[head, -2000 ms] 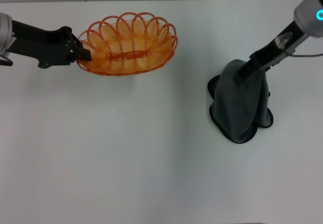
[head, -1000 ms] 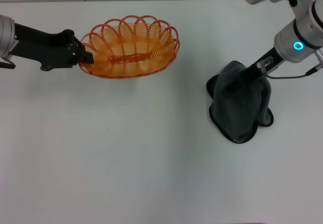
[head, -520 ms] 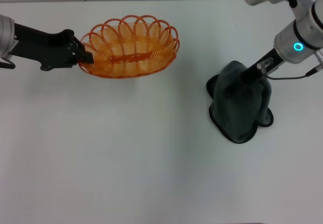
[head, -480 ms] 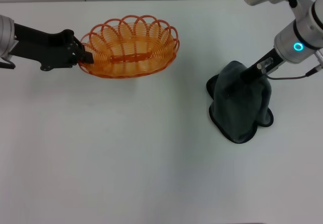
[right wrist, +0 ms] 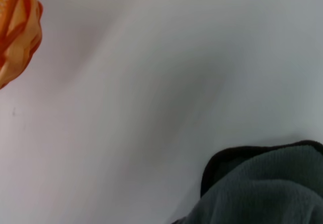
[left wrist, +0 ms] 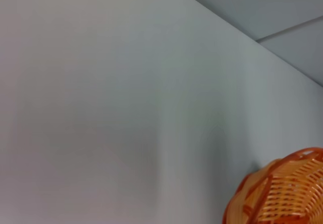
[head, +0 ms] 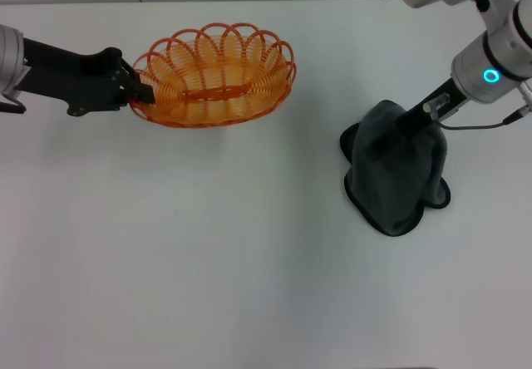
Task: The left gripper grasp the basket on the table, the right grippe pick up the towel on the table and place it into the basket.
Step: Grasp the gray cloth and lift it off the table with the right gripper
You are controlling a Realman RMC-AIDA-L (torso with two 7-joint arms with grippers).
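White and unmarked, the table (head: 208, 261) fills the head view, with a pale wall panel running along its far edge. On the far left, the left gripper (head: 137, 89) reaches in from the left edge and its 2 black fingers are clamped on the left end of the basket's (head: 214, 76) looped rim. The basket's left end looks raised a little, so it sits tilted, and nothing lies inside it. Well apart, on the right side, the towel (head: 395, 178) is bunched up in a peak, its lower folds spread on the table. The right grippe (head: 402, 125) comes down from the far right and pinches the towel's top.
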